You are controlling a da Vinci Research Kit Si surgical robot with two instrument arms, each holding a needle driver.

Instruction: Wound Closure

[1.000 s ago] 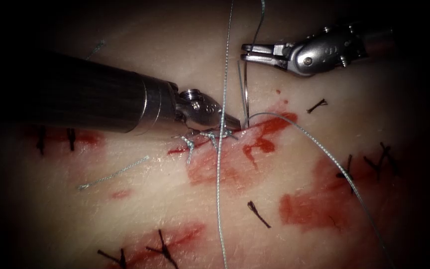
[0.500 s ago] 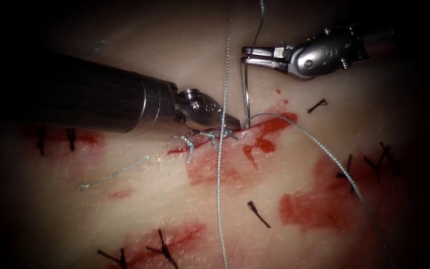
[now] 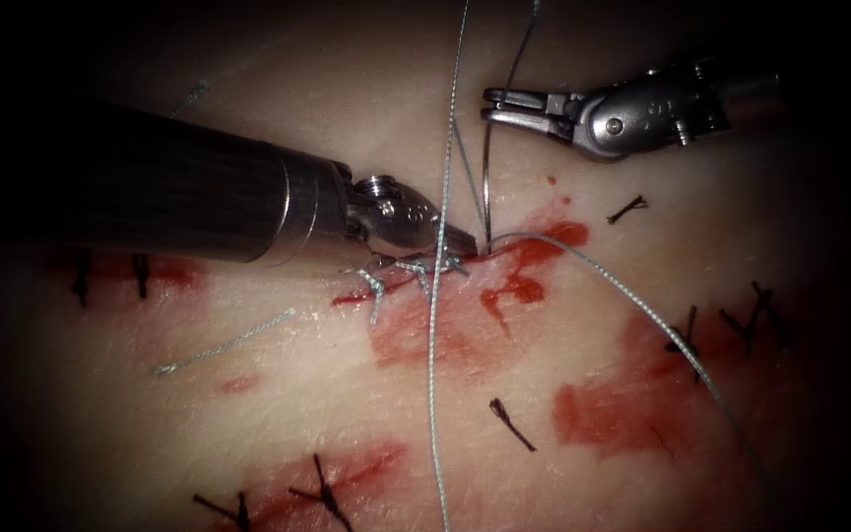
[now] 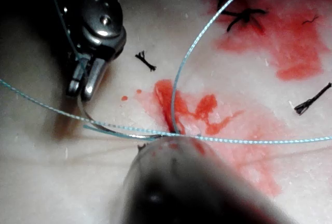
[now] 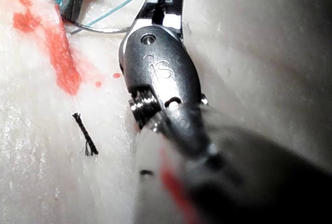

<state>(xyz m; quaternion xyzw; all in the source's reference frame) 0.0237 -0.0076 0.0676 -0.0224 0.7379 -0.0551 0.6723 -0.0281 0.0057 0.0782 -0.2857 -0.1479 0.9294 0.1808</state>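
Lying nearest the endoscope, the thread [image 3: 432, 374] is running up across the tissue [image 3: 278, 424] and over the cut [image 3: 504, 266], passing in front of the left tool [image 3: 460, 241]. That tool is pressing its tip down at the cut's left lip, just beside the knotted stitches [image 3: 416, 268]; judged, it is steadying the lip, but whether it is clenched or gripping anything cannot be told. Just right of that tip the needle [image 3: 486, 182] is standing with its lower end in the tissue at the cut. Farther back, the right tool [image 3: 492, 106] is clenching the needle's upper end, jaws closed on it, which is likely keeping the curve upright. A second run of thread is trailing off right over the red fluid [image 3: 603, 404]. Black stitch ends [image 3: 511, 424] are scattered around.
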